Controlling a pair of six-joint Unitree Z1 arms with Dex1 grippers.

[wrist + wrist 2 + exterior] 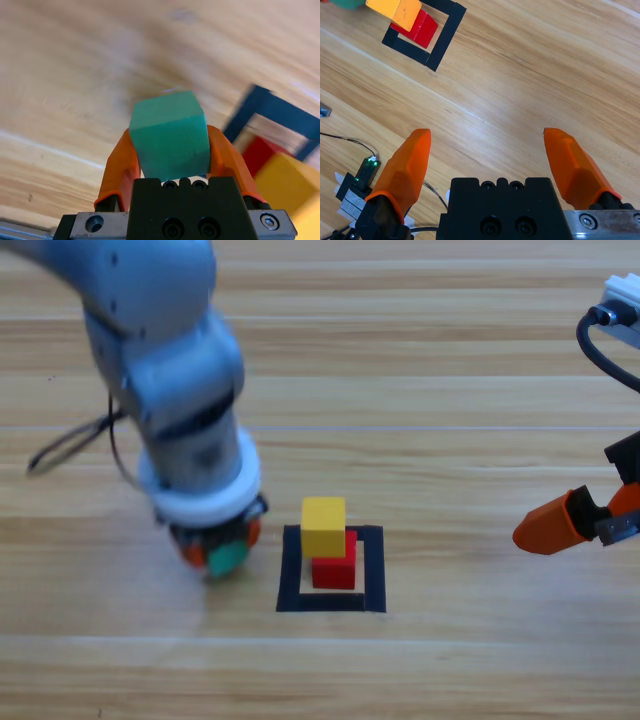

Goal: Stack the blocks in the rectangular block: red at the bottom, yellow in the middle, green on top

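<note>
**Two cubes stacked, the green one in hand**

Two arms share the wooden counter (420,390), and its bare boards leave wide room all around. The left end effector (170,150), just beside the tape square (290,570), is clenched on the green cube (169,137), held off the surface, probably for the lift to the top. The right end effector (490,155) waits released at the right edge, well apart. Inside the square, the yellow cube (324,526) sits on the red cube (336,570), shifted slightly off its edges, so the landing spot is narrow.
</note>
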